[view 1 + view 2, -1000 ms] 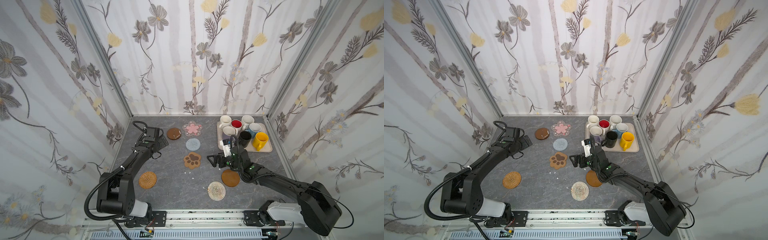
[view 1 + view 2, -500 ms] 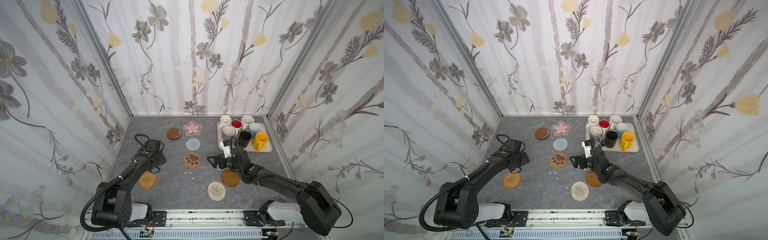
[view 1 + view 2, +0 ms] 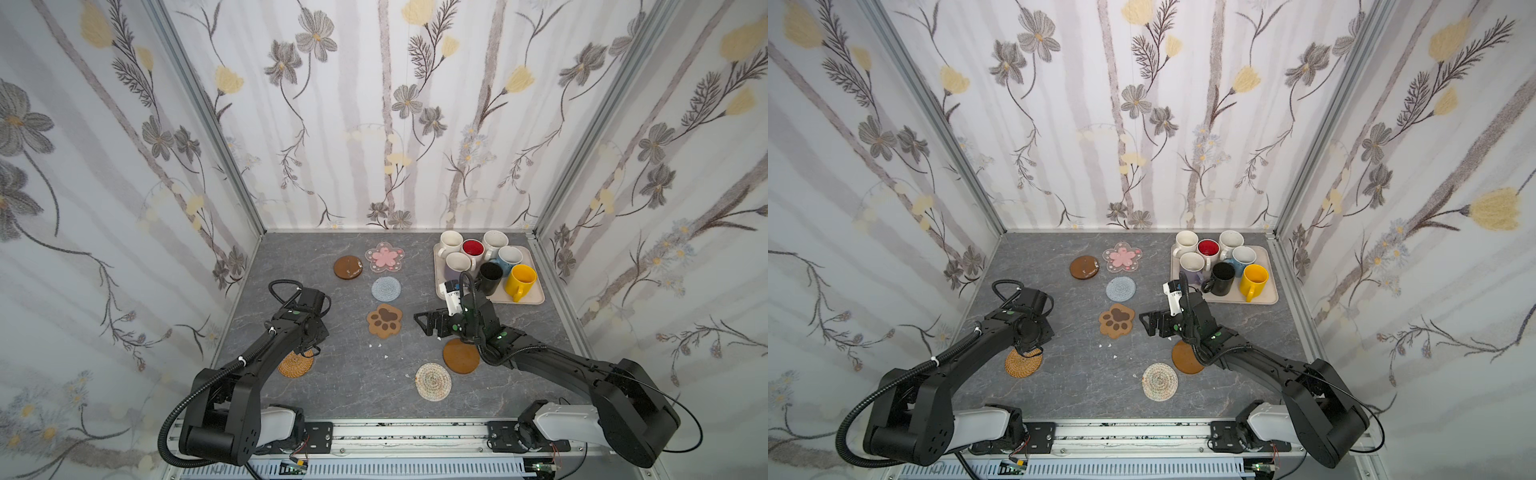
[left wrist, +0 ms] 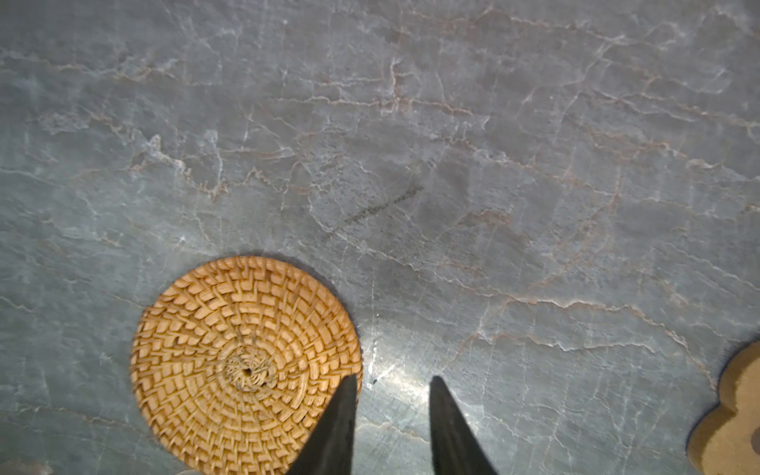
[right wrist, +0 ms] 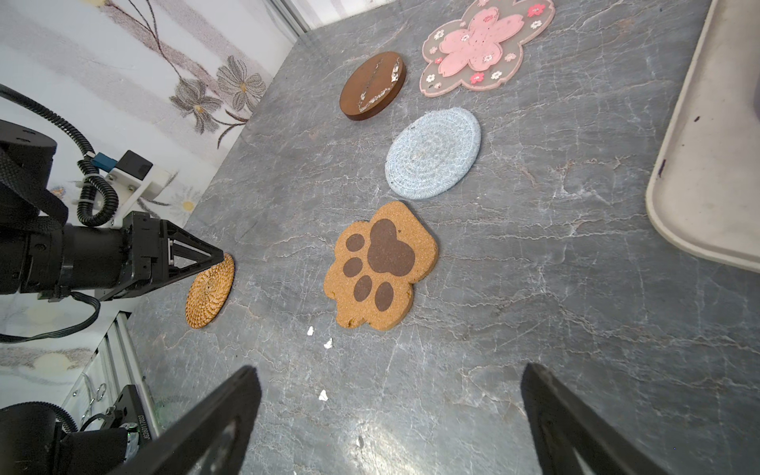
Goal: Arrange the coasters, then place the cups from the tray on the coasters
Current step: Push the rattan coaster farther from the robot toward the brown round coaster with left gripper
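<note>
Left gripper (image 4: pixel 392 378) jaws sit nearly pinched at the orange rattan coaster (image 4: pixel 246 366) rim, can't tell if gripping; right gripper (image 5: pixel 388 367) jaws gape empty.

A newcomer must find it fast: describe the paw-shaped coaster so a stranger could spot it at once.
On the grey table, find the beige tray of cups at the far right, then look left to the column of three coasters at mid-table. The paw coaster is nearest the robot, next to the grey-blue woven round. It alone is tan cork with dark brown toe pads.
</note>
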